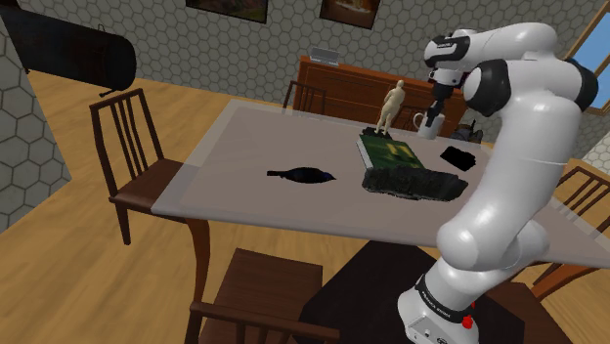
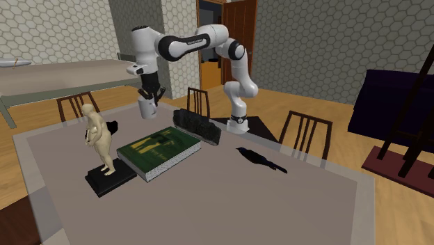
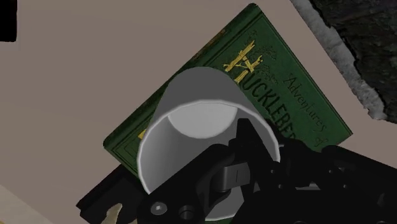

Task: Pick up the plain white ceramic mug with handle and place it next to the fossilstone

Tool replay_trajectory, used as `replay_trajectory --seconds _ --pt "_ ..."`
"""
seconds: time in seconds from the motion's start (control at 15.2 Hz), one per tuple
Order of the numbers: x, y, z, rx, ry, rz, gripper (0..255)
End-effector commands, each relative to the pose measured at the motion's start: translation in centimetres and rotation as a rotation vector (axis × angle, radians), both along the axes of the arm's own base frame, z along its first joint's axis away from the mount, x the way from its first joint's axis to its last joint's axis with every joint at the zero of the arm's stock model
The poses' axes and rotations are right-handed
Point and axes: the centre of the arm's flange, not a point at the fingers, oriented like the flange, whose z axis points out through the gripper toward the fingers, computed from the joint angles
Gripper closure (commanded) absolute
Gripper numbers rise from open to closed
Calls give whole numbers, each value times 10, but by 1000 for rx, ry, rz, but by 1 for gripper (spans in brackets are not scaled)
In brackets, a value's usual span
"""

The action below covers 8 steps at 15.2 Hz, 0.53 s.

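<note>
One mug (image 1: 431, 124) (image 2: 147, 106) (image 3: 197, 121) is clasped at its rim by the gripper (image 2: 149, 94) (image 3: 235, 172) and held in the air above the table (image 1: 244, 195), near its far edge in the shoulder view. Its long axis is seen near upright, with the mouth turned toward the hand. One book (image 1: 391, 151) (image 3: 280, 83), one fossilstone (image 1: 413, 183) (image 2: 197, 126) and one statuette (image 1: 391, 107) are counted below.

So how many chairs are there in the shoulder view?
4: the left-end chair, the near chair beside the stand, the far chair by the sideboard, and the right chair behind the arm. The arm may hide more.
</note>
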Motion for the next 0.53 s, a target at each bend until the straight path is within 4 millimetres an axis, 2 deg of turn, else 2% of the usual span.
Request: replay_trajectory --seconds 0.0,0.46 --pt "-15 -24 0 0 0 2 255" --pt "-60 -104 0 0 0 2 255"
